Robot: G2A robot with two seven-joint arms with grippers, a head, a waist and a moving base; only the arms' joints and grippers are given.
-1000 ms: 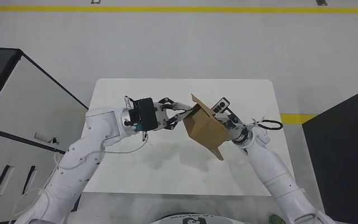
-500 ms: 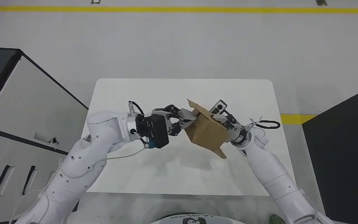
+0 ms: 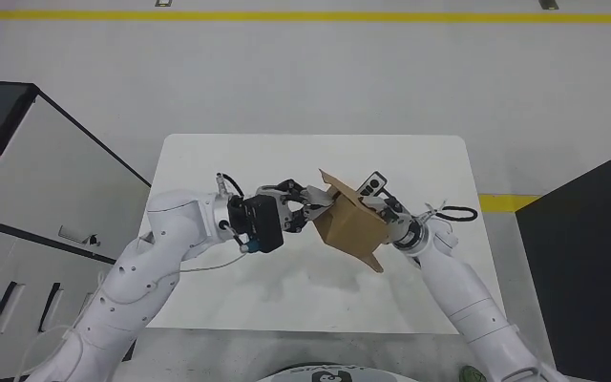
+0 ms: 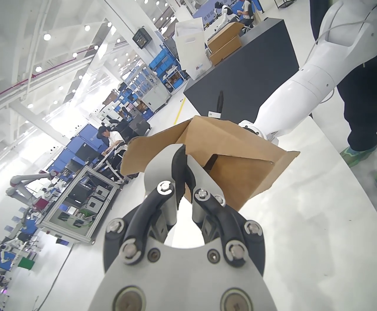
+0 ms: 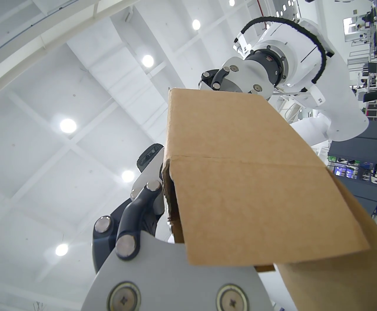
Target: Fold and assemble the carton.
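Carton [image 3: 351, 227] half-open, tilted over the white counter [image 3: 248, 296] — right tool [image 3: 382, 205] clamped on its wall. Left tool [image 4: 182, 160] pinched closed at a flap; whether cardboard sits between, can't tell. Room: grey floor [image 3: 305, 76], yellow line [image 3: 286, 15], ceiling lights [image 5: 68, 125].

Body: white glossy arm shells [image 3: 172, 215], black braided cable loop [image 5: 274, 18]. Left gripper [image 4: 182, 165]: silver plates, black linkages, bright screws.
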